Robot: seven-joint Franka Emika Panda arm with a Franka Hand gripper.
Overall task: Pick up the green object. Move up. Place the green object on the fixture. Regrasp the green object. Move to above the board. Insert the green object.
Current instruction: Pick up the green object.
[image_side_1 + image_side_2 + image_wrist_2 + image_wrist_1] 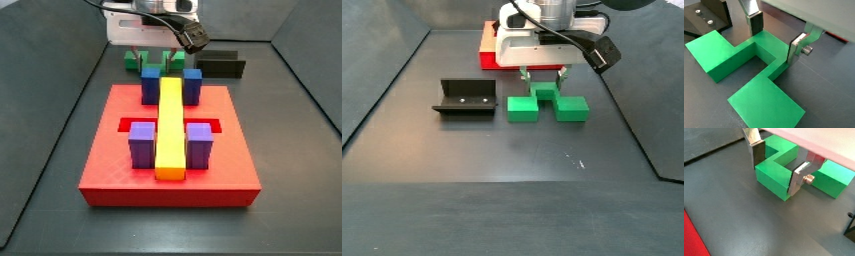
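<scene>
Wrist views both show the green object [747,75] lying flat on the dark floor [744,223], its two wings to either side of a narrower centre section with a notch. The gripper [774,42] is low over this centre section. Its two silver fingers, one [754,22] on each side, straddle the raised middle; the jaws are closing, and each pad presses against the green plastic, so it is gripped. In a wrist view the fingers [797,178] reach down past the block's upper faces.

Side views place the green object [545,104] on the floor directly under the gripper [543,72]. The fixture [464,99] stands just beside it, apart from it, a black L-shaped bracket with its open side facing the camera. In a side view the board [167,150] lies nearer the camera, a red slab carrying a long yellow bar [170,128] flanked by blue blocks [151,85] and purple blocks [142,148]; the green object [134,62] sits beyond its far edge, with the fixture [221,66] off to the other side.
</scene>
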